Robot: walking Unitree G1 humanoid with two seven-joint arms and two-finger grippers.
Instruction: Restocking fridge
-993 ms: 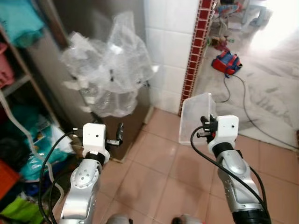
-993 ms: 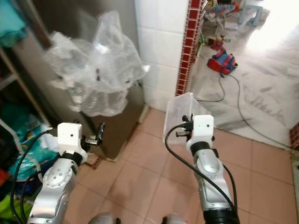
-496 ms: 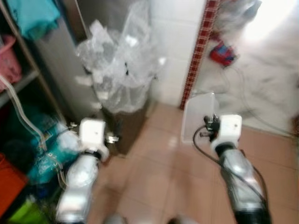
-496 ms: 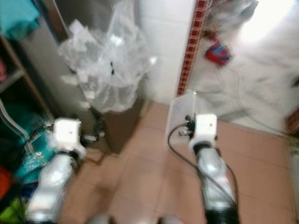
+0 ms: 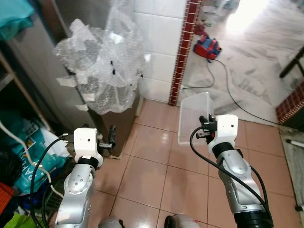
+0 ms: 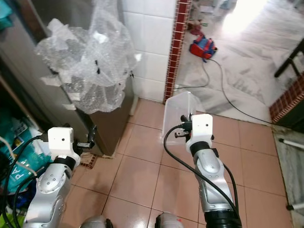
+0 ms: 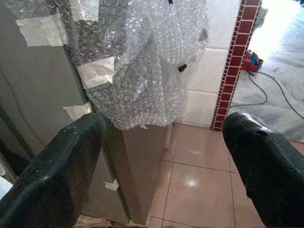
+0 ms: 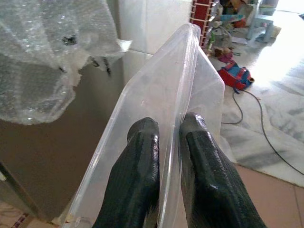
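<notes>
Clear plastic fills the middle of the head view: a see-through bin (image 5: 194, 116) stands on edge in front of the right gripper (image 8: 164, 137), its lower part hidden behind the white wrist block. In the right wrist view the two black fingers (image 8: 140, 161) sit close together with one wall of the bin pinched between them, so the right gripper is clamped on the bin. The bin is empty.

Over on the left, the left gripper (image 7: 166, 156) hangs with its fingers (image 7: 61, 161) spread wide and nothing between them. It faces a steel-grey fridge (image 5: 92, 14) in the upper left of the head view, which is cut off by the top edge. A big wad of bubble wrap (image 5: 102, 61) is taped across the fridge's corner and covers much of its front, so no handle or door seam can be picked out.

Terracotta floor tiles (image 5: 156, 161) run under both arms. White wall tiles (image 5: 161, 42) and a strip of red bricks (image 5: 183, 52) rise just right of the fridge. In the upper right, a red and blue bag (image 5: 206, 47) lies on a pale floor with a dark cable (image 5: 228, 90) trailing from it; that area is washed out by strong light. Bags and clutter (image 5: 21, 147) at the far left are cropped and dim.
</notes>
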